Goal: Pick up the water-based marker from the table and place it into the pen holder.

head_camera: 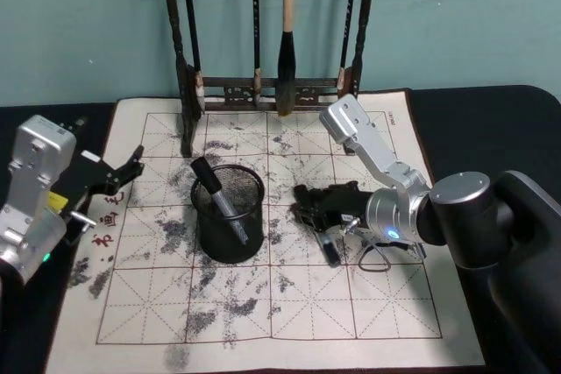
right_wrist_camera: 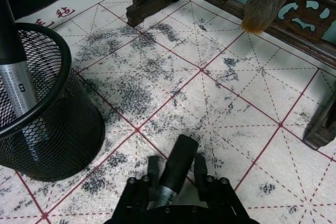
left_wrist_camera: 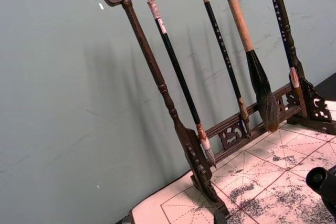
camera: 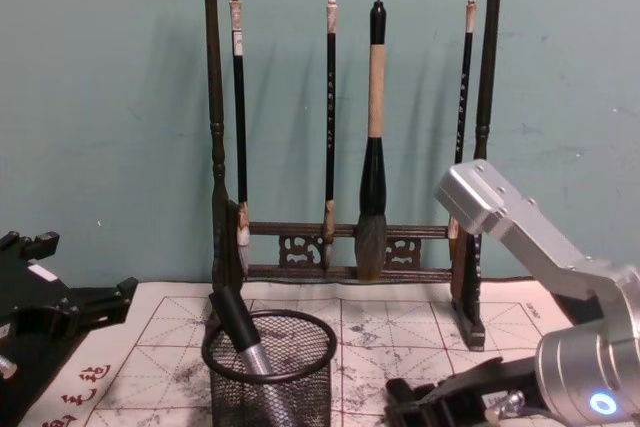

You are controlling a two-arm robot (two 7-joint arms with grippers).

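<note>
Black wire pen holder [head_camera: 230, 238] is standing upright; just right of it the right hand [head_camera: 304, 206] is low with open fingers around the marker [right_wrist_camera: 177, 167], probably for lifting over the rim; the left hand [head_camera: 112, 174] is idling well left of it, and I cannot tell its state.

Markers, two: first marker [head_camera: 215, 192] in pen holder [head_camera: 230, 232], second marker [right_wrist_camera: 180, 156] on mat [head_camera: 351, 304]. Pen holder, one. Brush rack [camera: 212, 147], one. Hanging brushes [camera: 372, 177], four. Mat, one.
</note>
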